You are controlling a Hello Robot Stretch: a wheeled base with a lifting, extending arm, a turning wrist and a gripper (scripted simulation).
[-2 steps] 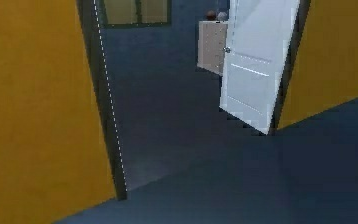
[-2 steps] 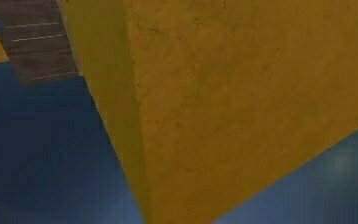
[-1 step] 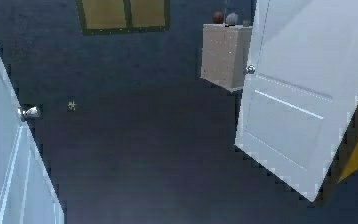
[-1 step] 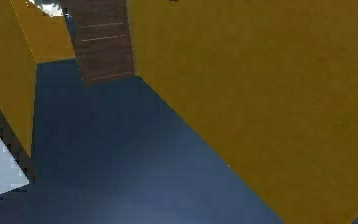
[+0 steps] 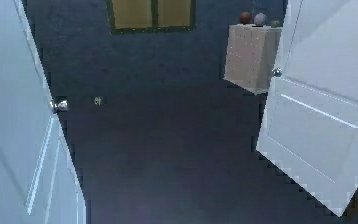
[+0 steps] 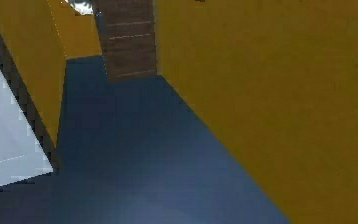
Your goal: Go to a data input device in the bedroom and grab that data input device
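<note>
You had a dark blue floor ahead and a big yellow wall on the arm side. One white door stood at the forward view's right and another white door at its left. A pale cabinet stood by the far wall, with small round things on top. You could not tell where the data input device was, or what the fingers were doing.

Robot body — out of frame
</note>
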